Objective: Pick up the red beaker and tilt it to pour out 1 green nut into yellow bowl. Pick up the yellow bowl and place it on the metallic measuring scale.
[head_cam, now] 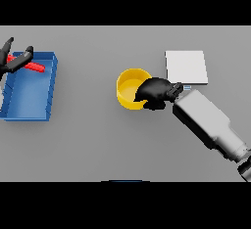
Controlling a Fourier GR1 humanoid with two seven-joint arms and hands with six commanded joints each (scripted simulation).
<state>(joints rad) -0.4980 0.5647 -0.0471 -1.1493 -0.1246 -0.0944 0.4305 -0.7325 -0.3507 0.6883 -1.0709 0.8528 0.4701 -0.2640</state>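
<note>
A yellow bowl (129, 90) stands on the grey table at the middle. My right hand (156, 93) is at its right rim, with fingers curled over the edge and gripping it. I see no nut inside the bowl. The metallic scale (186, 67) is a flat pale square just right and behind the bowl. At the far left, my left hand (13, 59) hovers with fingers spread over the back corner of a blue bin (29, 87). A red object (35, 66), probably the beaker, lies in that bin just under the hand.
The blue bin (51, 83) takes up the left side of the table. My right forearm (208, 124) crosses the table from the lower right toward the bowl.
</note>
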